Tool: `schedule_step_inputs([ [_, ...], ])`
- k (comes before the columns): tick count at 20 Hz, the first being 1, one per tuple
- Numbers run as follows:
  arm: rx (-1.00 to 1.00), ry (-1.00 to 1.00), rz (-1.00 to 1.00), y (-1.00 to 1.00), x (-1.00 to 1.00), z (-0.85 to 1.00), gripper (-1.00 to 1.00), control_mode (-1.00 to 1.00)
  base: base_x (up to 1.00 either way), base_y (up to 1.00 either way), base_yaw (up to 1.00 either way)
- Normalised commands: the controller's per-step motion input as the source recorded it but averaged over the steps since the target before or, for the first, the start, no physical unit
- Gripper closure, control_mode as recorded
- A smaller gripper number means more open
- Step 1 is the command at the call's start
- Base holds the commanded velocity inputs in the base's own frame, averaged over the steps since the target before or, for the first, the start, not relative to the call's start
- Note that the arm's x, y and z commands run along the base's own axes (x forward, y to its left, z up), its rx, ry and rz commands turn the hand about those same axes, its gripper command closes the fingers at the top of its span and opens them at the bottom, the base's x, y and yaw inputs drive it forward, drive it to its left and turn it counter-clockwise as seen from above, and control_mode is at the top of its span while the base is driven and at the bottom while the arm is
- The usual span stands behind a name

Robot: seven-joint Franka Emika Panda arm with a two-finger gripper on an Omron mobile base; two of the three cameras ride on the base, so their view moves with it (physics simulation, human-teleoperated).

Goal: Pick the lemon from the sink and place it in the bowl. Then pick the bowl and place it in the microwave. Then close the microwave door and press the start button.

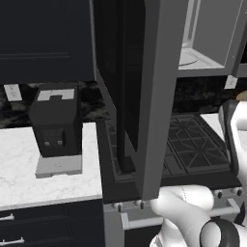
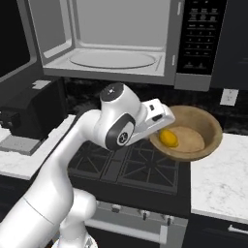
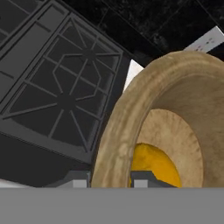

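My gripper (image 2: pixel 158 131) is shut on the near rim of the tan wooden bowl (image 2: pixel 201 127) and holds it tilted above the stove's right side. The yellow-orange lemon (image 2: pixel 168 138) lies inside the bowl, close to the held rim. In the hand view the bowl's rim (image 3: pixel 113 144) runs between the two fingertips (image 3: pixel 78 180), with the lemon (image 3: pixel 154 164) just behind. The microwave (image 2: pixel 116 60) hangs above with its cavity and glass turntable exposed. The microwave door (image 1: pixel 144 96) is swung wide open to the left. The sink is out of view.
A black coffee machine (image 1: pixel 55 125) on a grey base stands on the white marble counter (image 1: pixel 24 164) left of the black gas stove (image 2: pixel 128 167). The microwave's button panel (image 2: pixel 201 34) is at its right. More counter (image 2: pixel 223 179) lies right of the stove.
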Motion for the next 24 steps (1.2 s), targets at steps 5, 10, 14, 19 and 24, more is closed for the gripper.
schedule_step_inputs([
  [5, -0.01, -0.03, 0.07, 0.45, -0.65, 0.27, 1.00, -1.00, 0.00, 0.00, 0.00],
  [10, -0.05, -0.04, 0.18, 0.57, -0.60, 0.42, 1.00, -1.00, 0.00, 0.00, 0.00],
  [14, -0.02, -0.01, 0.27, 0.52, -0.35, 0.34, 1.00, -1.00, 0.00, 0.00, 0.00],
  [19, -0.05, 0.00, 0.31, 0.61, -0.18, 0.27, 1.00, -1.00, 0.00, 0.00, 0.00],
  [24, -0.12, -0.04, 0.27, 0.53, -0.02, 0.50, 1.00, -1.00, 0.00, 0.00, 0.00],
])
